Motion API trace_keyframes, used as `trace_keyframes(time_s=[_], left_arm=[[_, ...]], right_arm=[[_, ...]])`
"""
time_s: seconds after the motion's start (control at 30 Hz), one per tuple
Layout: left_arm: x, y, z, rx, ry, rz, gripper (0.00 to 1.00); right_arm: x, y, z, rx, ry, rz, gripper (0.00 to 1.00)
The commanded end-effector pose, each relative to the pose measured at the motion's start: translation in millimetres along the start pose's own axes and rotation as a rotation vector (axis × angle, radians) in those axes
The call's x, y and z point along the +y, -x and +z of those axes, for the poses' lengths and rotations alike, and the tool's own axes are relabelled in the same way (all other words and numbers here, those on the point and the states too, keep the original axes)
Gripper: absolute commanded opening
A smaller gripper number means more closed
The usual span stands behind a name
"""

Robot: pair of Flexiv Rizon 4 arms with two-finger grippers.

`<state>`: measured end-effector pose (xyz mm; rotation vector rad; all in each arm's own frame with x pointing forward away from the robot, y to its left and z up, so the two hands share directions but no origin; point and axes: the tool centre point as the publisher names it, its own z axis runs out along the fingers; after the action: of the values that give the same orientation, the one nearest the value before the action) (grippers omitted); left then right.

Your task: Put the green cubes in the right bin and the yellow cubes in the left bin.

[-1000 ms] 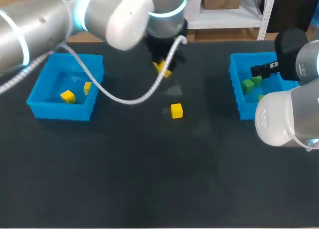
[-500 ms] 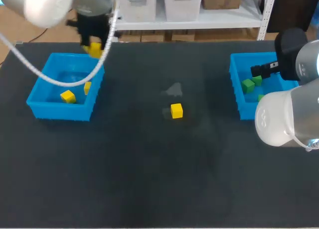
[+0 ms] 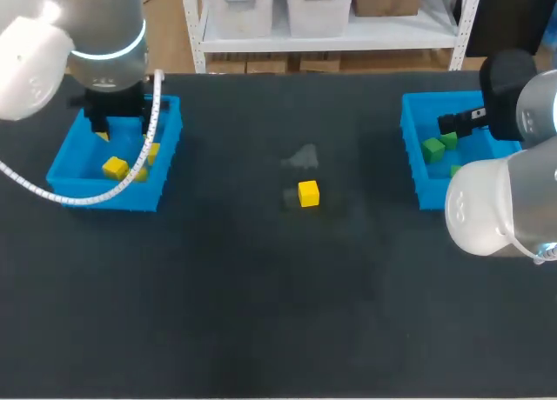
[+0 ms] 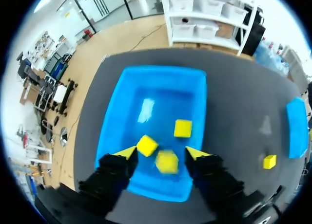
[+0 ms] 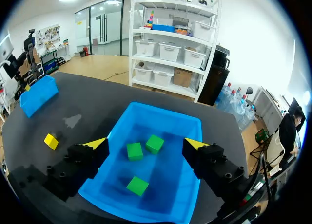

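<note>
A dark table (image 3: 261,313) carries a blue bin at each side. The left bin (image 4: 161,71) holds three yellow pieces: a square-on yellow cube (image 4: 183,128) on its floor, a tilted yellow cube (image 4: 146,145) near it, and a blurred yellow cube (image 4: 167,161) just beside that one. The left tool (image 4: 162,153) hangs above this bin with its fingers spread wide. The blurred yellow cube shows in the gap between them, touching neither (whether it rests on the bin floor cannot be told). The right bin (image 5: 161,110) holds three green cubes (image 5: 134,150), two close together and one apart. The right tool (image 5: 146,144) hangs over it, fingers wide and empty. A lone yellow cube (image 3: 308,193) lies on the table between the bins, well apart from both.
</note>
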<state>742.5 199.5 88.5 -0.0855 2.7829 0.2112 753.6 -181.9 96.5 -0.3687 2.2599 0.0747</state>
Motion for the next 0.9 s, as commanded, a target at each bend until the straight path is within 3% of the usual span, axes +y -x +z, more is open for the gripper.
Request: trace_keyframes(time_s=[0.03,0.17,0.2,0.43,0.63,0.9], left_arm=[[-17.1,6.3,-14,-0.118,-0.071,0.021,1.00],[-65.2,19.8,-29,-0.153,-0.177,0.114,1.00],[-84.0,22.3,-33,-0.164,-0.213,0.147,1.00],[-172.4,17.9,-46,-0.139,-0.342,0.362,1.00],[-219.6,5.5,-47,-0.092,-0.400,0.543,1.00],[-260.7,-27.3,-41,0.015,-0.433,0.698,1.00]], right_arm=[[-1,0,-1,0.000,0.002,0.000,1.00],[-1,0,-1,0.000,0.002,0.000,1.00],[-1,0,-1,0.000,0.002,0.000,1.00],[-1,0,-1,0.000,0.002,0.000,1.00],[-1,0,-1,0.000,0.002,0.000,1.00],[-1,0,-1,0.000,0.002,0.000,1.00]])
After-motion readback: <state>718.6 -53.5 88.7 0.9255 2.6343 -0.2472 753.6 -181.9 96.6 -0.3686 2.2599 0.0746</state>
